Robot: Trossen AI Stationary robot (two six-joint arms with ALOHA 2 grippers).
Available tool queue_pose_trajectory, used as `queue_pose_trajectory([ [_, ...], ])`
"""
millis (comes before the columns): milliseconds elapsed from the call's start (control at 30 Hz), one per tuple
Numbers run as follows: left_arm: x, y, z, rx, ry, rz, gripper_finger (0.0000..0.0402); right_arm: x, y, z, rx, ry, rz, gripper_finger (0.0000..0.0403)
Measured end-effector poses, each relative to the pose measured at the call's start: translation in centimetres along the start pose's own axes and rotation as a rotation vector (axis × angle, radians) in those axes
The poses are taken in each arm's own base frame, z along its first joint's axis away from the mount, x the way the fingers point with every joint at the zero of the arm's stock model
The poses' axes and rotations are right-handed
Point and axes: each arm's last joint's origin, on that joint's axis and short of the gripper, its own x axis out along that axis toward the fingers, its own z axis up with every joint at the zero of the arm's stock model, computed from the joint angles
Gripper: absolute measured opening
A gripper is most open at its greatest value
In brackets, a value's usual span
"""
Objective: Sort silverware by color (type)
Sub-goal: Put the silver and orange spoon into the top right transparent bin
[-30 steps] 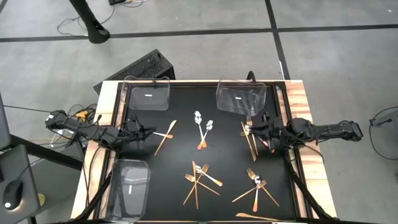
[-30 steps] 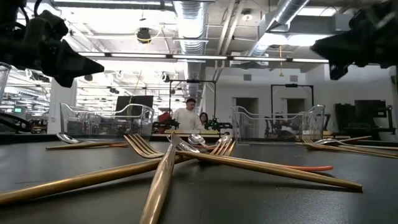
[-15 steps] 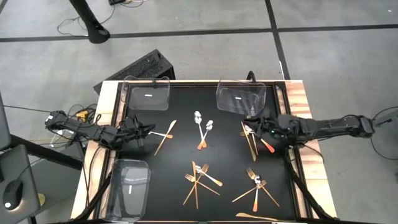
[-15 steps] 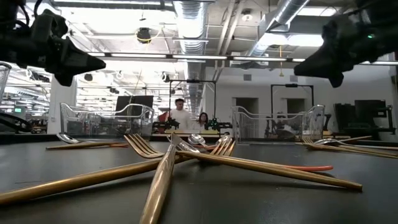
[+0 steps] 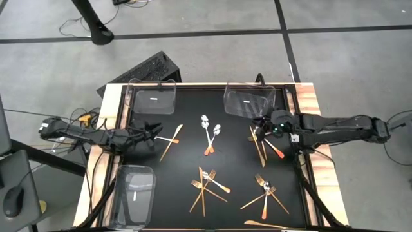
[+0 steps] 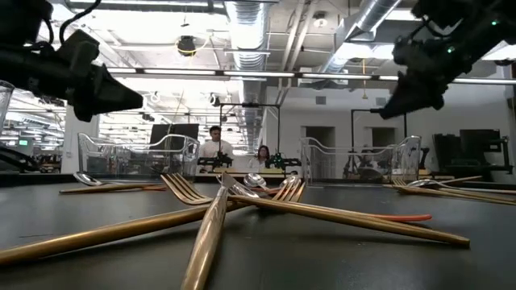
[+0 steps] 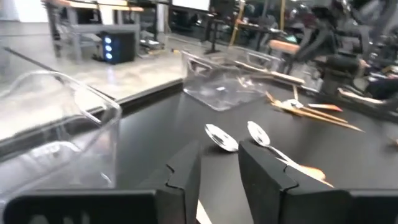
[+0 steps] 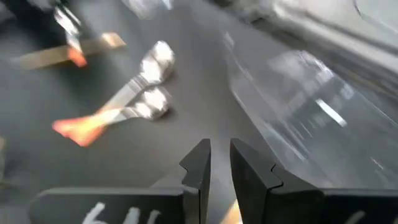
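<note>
The silverware lies scattered on the black mat [image 5: 193, 161]. Two spoons [image 5: 210, 132] with orange handles lie in the middle, also seen as spoons [image 7: 221, 138] and spoons [image 8: 149, 87] in the wrist views. A gold knife [image 5: 170, 142] lies left of them. Gold forks [image 5: 205, 187] cross near the front, with more forks [image 5: 265, 193] at front right. Gold pieces and an orange-handled spoon [image 5: 275, 151] lie at the right. My left gripper [image 5: 153, 133] hovers open by the knife. My right gripper [image 5: 260, 126] hovers above the right pieces, tipped down, narrowly open and holding nothing.
Three clear plastic trays stand on the mat: one at the far left [image 5: 153, 100], one at the far right [image 5: 250, 102], one at the near left [image 5: 135, 192]. Wooden table edges [image 5: 309, 103] frame the mat. People show in the room beyond.
My right gripper has come down and swung from the table's right edge toward the middle and the far-right tray, tipping its fingers downward. The silverware has stayed where it was.
</note>
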Motion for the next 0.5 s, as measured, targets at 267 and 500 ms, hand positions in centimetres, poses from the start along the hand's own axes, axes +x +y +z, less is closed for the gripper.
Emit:
queue_pose_trajectory([
  [267,0.5,1.2,0.1,0.059,-0.019,0.197,0.0103,1.4,-0.3,0.5,-0.023,0.052,-0.167,0.0087],
  [500,0.6,1.8,-0.7,0.021,0.043,0.242,0.0103,3.4,1.0,1.1,-0.107,-0.038,-0.135,0.0087],
])
